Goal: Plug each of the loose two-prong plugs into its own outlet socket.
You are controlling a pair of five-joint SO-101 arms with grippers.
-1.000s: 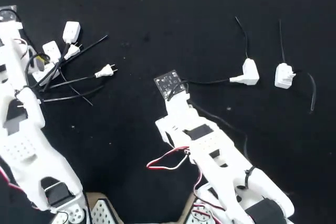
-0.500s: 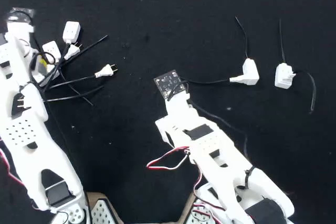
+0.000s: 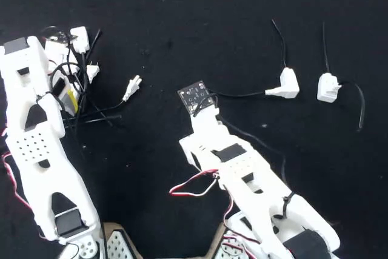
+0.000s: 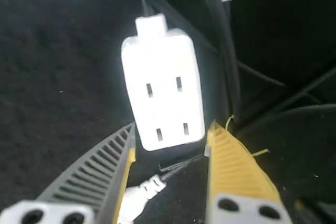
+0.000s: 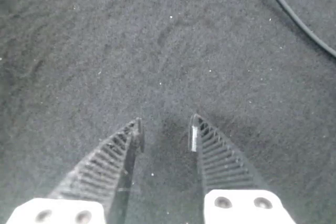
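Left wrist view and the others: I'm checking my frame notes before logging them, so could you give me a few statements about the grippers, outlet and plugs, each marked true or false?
1. The left gripper is open, with the end of the outlet between its fingers. True.
2. That outlet has a plug in it. False: all four slots are empty.
3. The right gripper is shut on a plug. False: it is open over bare cloth, with nothing between its fingers.
4. A black cable lies on the cloth beyond the right gripper. True.
5. A loose plug lies on the cloth, in no outlet. True.
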